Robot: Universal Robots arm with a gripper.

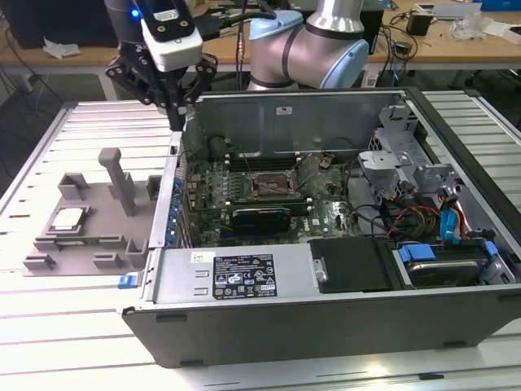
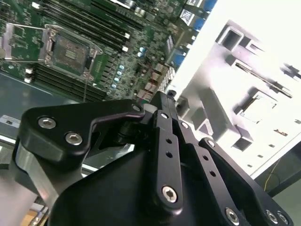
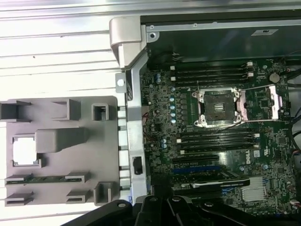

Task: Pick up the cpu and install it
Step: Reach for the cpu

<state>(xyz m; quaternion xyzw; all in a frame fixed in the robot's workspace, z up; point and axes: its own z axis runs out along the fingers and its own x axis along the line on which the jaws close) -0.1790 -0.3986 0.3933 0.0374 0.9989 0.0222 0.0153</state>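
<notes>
While the cpu sits in its recess of the grey tray, the gripper hangs clenched — empty. Inside the case, the socket stands open.

The black sticker on the grey power supply carries tiny print and symbols. None is legible.

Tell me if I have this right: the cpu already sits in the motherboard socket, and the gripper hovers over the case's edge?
Not quite. The exterior view shows the cpu lying in the grey tray beside the case; the socket is empty. The gripper does hover over the case's edge.
</notes>
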